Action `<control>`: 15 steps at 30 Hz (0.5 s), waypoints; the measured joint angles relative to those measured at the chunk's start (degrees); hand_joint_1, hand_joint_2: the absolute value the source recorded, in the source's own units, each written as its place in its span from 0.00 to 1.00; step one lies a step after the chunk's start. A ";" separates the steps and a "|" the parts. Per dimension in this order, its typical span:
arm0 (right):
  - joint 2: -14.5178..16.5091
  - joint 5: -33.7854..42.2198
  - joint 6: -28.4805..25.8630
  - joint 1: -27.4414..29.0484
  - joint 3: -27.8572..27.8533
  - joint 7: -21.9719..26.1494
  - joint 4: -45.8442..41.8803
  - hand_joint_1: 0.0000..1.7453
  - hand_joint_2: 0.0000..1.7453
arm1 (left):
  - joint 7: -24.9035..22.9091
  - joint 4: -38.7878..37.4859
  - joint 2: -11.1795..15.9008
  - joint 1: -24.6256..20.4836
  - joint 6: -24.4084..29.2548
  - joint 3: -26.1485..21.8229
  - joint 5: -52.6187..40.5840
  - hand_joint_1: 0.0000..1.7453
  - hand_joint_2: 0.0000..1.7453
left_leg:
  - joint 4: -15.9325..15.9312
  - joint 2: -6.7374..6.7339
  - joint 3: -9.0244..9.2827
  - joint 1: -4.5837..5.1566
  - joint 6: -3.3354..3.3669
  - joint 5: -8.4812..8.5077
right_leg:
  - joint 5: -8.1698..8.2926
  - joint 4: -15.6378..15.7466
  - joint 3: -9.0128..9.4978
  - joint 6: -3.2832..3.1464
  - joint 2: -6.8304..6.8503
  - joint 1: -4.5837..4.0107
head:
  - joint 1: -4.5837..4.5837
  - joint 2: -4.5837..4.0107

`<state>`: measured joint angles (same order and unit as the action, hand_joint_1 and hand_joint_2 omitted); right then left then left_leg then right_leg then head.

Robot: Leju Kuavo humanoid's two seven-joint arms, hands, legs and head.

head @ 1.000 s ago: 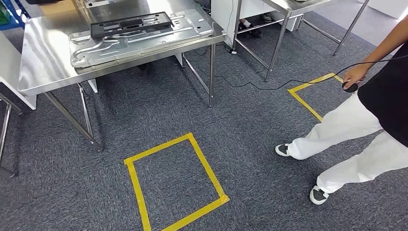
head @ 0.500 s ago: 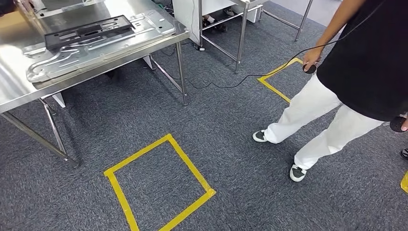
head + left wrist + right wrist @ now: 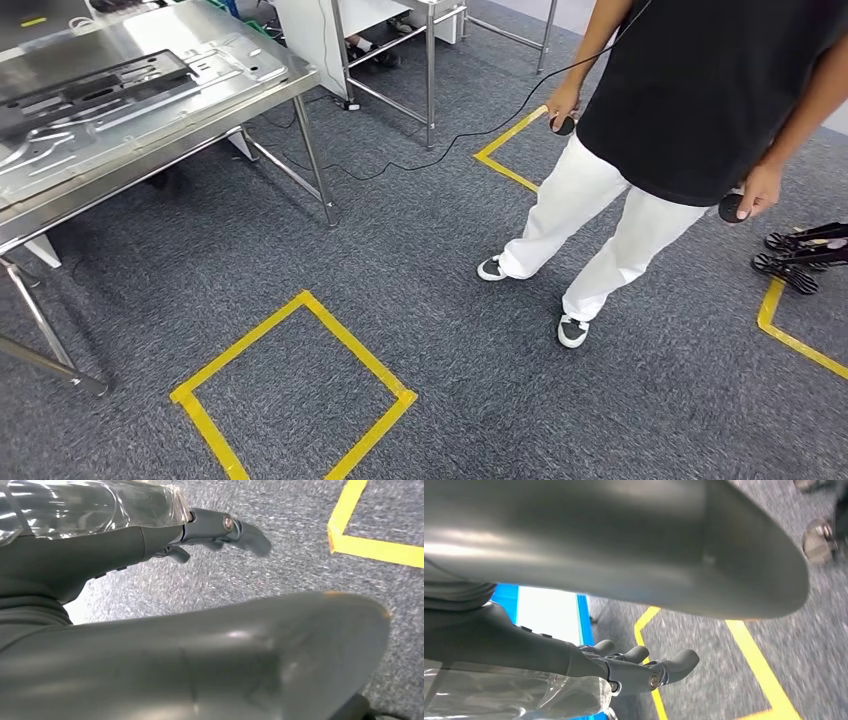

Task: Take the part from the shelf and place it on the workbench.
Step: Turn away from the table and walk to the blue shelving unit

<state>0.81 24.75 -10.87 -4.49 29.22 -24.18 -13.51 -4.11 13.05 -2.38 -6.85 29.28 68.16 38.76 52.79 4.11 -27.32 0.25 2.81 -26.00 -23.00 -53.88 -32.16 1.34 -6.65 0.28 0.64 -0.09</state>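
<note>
Part: I'm seeing it but not the shelf yet, so pickup and placing are both left. Left hand (image 3: 220, 530) and right hand (image 3: 644, 667) are hanging empty w/ fingers loosely apart. Counter (image 3: 60, 195) is sitting nearby, person (image 3: 690, 110) standing beside.

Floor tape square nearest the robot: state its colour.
Yellow; the floor tape square on grey carpet shows best in the head view.

- You see the workbench (image 3: 262, 78), a steel table, at the head view's upper left.
- On it a black frame-shaped part (image 3: 95, 88) lies flat on a stamped metal panel (image 3: 215, 62).
</note>
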 joint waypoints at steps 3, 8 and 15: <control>-0.03 0.27 -0.08 0.24 0.01 0.09 0.05 0.00 0.00 | -0.05 0.00 -0.05 -0.10 -0.06 0.03 -0.11 0.00 0.00 | -0.37 -1.91 -0.16 -0.24 0.95 0.75 | -1.21 -2.04 -1.38 0.86 1.64 0.18 | -0.06 0.00; -0.01 0.51 -0.13 0.16 0.02 0.24 0.07 0.00 0.00 | -0.08 0.00 -0.06 0.25 -0.17 0.03 -0.12 0.00 0.00 | -0.44 -5.99 -0.56 -0.38 1.37 1.01 | -8.89 -17.74 -7.98 2.23 6.06 0.78 | -0.23 0.00; 0.16 0.69 -0.13 0.04 0.02 0.27 0.08 0.00 0.00 | -0.08 0.00 -0.01 -0.14 -0.17 0.03 0.01 0.00 0.00 | 0.16 -10.04 -0.20 -0.10 -0.65 0.17 | -2.47 -0.31 2.01 1.58 9.73 0.74 | -0.08 0.00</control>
<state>0.97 25.45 -11.00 -4.45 29.24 -23.91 -13.43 -4.20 13.05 -2.39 -7.00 29.11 68.19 38.77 52.96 -5.93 -27.51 0.15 2.16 -25.83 -25.47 -54.20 -30.16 2.93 3.08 1.02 0.56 -0.09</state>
